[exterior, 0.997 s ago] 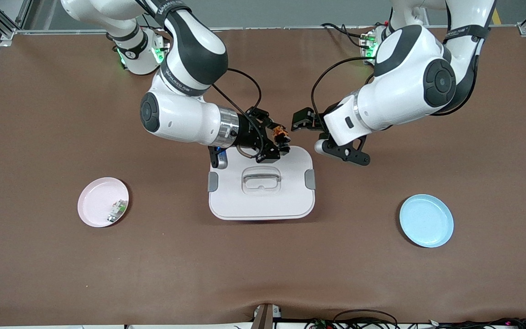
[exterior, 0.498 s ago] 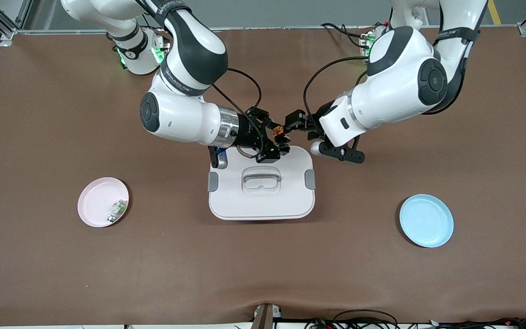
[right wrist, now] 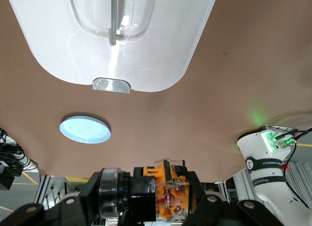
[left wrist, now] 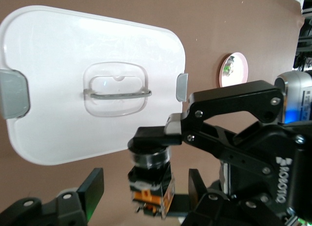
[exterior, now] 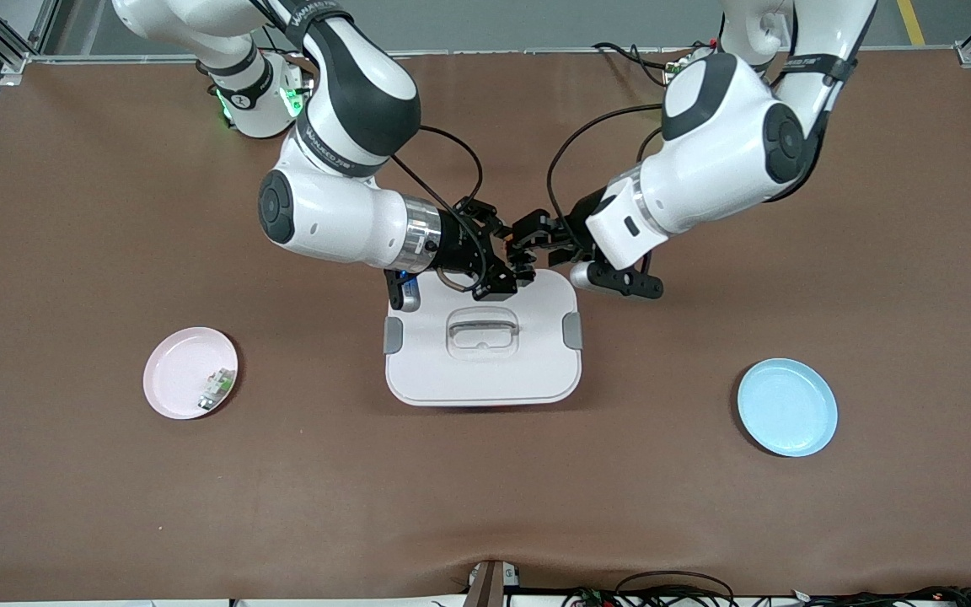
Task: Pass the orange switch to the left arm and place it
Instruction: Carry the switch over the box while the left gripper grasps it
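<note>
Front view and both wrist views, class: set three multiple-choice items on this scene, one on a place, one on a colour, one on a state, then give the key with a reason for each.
1. Where is the orange switch?
A. on the blue plate
B. in the right gripper, above the box's edge
C. on the box handle

2. What colour is the plate holding the small green-and-white component?
A. pink
B. blue
C. white

3. How is the box?
A. lid off
B. tipped over
C. lid on, flat

Key: B, the right gripper clamps the switch while the left gripper straddles it; A, it lies on the pink plate, and the blue plate holds nothing; C, its handle faces up.
</note>
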`<state>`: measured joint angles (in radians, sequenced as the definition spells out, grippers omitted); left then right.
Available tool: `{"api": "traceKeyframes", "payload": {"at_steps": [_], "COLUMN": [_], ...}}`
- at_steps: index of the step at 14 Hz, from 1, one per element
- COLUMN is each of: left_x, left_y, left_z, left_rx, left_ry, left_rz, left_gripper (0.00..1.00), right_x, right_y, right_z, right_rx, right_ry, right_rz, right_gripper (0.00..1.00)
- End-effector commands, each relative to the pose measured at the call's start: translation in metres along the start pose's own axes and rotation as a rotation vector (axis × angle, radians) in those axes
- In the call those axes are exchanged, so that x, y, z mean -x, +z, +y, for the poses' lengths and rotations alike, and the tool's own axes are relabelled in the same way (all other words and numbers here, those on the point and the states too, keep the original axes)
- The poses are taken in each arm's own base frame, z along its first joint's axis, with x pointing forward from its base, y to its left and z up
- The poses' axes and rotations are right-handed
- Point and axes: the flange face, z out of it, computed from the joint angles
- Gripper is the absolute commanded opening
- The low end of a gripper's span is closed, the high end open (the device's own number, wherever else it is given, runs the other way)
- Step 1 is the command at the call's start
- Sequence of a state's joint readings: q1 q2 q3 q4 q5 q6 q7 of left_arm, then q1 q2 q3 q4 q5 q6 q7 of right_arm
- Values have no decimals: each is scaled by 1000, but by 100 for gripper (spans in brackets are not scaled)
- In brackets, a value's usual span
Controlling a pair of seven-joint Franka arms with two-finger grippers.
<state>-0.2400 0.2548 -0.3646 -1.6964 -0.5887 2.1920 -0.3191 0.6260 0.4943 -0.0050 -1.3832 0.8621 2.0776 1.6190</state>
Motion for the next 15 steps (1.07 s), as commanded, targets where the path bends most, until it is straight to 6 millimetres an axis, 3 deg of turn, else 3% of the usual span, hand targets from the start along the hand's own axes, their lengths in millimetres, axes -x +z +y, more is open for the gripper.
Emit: {"api": "traceKeyframes", "payload": {"at_steps": [1,4,7,10,12,15], "left_x": [14,14,16,17,15,10], "left_y": [9,9,9,5,1,-3], "left_z": [-3,-3,1,2,0,-2], "left_rx": [12,19,41,42,43,44], "left_ry": [-18,-31,-78,-85,-87,-85], "left_rz": [28,26,18,20,24,33], "left_gripper": [72,43,34,12,0,0], "right_x": [8,8,8,8,7,8], "right_y": [-7,-7,-7,-7,-7,-8], "right_z": [3,3,3,3,3,3], "right_rx": [-5,-4,-5,-5,-5,-5], "right_ry": [3,3,3,3,5,0], "right_rz": [7,7,7,7,7,6], "right_gripper": [20,20,20,20,28,50]}}
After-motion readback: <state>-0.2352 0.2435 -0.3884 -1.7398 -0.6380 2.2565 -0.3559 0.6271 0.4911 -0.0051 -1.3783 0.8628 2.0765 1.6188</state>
